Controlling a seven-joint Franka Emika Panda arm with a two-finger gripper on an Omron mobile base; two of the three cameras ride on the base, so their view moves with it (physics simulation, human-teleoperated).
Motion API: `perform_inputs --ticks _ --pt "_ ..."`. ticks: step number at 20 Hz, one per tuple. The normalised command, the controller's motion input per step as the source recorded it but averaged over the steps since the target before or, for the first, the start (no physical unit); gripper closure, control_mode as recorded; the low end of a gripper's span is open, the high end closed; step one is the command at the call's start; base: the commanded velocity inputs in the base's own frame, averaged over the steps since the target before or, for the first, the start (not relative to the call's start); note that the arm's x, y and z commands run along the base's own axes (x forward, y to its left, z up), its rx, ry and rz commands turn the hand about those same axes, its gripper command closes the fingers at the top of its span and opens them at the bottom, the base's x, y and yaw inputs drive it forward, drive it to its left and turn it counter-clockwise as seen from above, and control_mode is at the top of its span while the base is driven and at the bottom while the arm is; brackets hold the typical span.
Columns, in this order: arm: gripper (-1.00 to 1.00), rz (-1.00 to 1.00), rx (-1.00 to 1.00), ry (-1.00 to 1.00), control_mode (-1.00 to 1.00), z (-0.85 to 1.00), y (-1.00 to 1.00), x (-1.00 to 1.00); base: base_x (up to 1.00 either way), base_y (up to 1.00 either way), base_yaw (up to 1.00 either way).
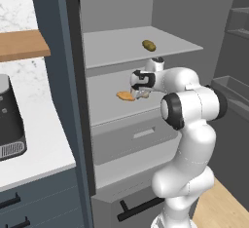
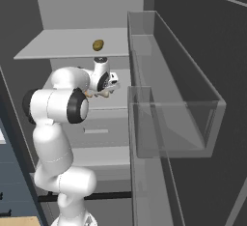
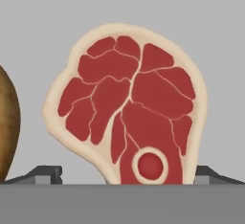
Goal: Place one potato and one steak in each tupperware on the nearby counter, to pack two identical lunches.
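Observation:
A raw red steak (image 3: 129,108) with a cream rim lies flat on the grey fridge shelf, straight under my gripper (image 3: 128,173). The gripper is open, its two dark fingertips (image 3: 45,173) standing either side of the steak's lower end without touching it. A brown potato (image 3: 7,122) shows at the left edge of the hand view. My gripper (image 1: 141,94) reaches onto the middle shelf, next to an orange-tan piece of food (image 1: 125,96). Another potato (image 1: 149,45) (image 2: 98,45) sits on the upper shelf. The counter (image 1: 44,154) is at the left. The tupperware is out of view.
The fridge stands open, its door bins (image 2: 173,99) close on the right of the arm. A grey drawer (image 1: 136,137) sits under the middle shelf. A dark appliance (image 1: 9,120) stands on the counter, below a wooden wall shelf (image 1: 22,44).

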Motion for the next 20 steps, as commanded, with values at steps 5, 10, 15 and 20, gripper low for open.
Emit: perform_inputs --ticks 5,10,15,20 --pt "1.0 0.0 0.0 0.0 -1.0 -0.09 0.0 0.0 0.0 0.0 0.0" --pt "1.0 0.0 0.0 0.0 -1.0 0.0 0.0 0.0 0.0 0.0 0.0" --pt "1.0 0.0 0.0 -0.01 -1.0 0.0 0.0 -0.18 0.0 0.0 0.0" --pt "1.0 -0.07 0.01 -0.12 -1.0 0.0 -0.07 -0.99 0.0 0.0 0.0"
